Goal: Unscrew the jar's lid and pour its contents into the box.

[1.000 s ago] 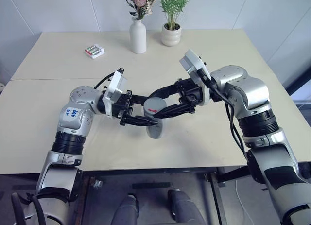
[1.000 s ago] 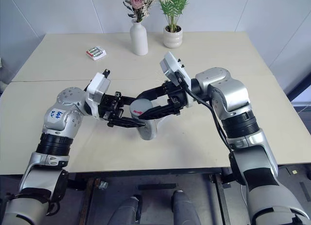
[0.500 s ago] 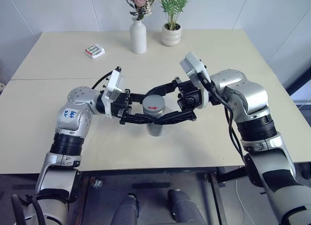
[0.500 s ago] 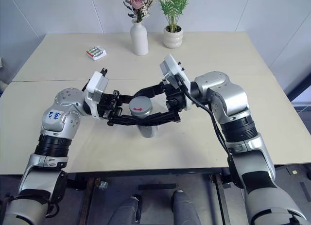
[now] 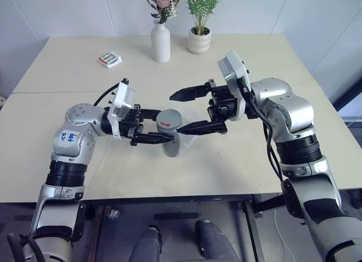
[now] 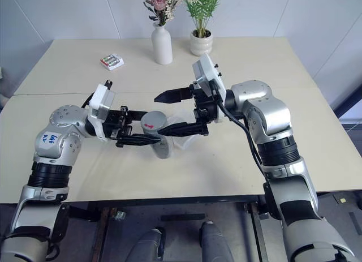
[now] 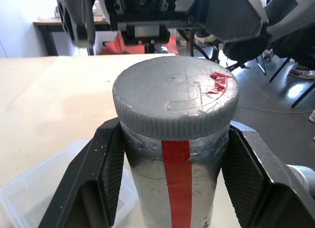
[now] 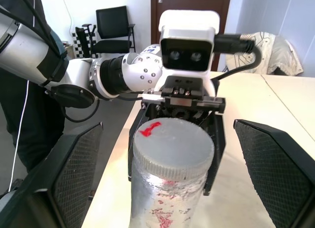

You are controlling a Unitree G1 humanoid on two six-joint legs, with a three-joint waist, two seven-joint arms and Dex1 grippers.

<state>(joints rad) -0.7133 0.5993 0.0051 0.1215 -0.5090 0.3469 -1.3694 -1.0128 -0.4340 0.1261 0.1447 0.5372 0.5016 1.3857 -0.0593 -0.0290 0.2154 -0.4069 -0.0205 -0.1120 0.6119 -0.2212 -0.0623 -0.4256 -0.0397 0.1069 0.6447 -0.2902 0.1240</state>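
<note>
Left hand (image 5: 161,133) grips red-striped jar (image 7: 177,188).

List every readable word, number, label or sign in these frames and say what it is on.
No text can be read with confidence.
Blue handwritten marks on the left arm's silver shoulder shell: too small to read.
Red smear on the round silver-grey screw lid: a mark, not lettering.
Print on the small red-and-white battery pack: too small.

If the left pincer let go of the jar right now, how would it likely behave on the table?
The jar is a taller-than-wide cylinder, held roughly upright off the table by the left pincer, so it would probably drop onto its base. Its lid looks fully seated, so a spill seems unlikely. It seems light: the grip is on the sides only.
</note>
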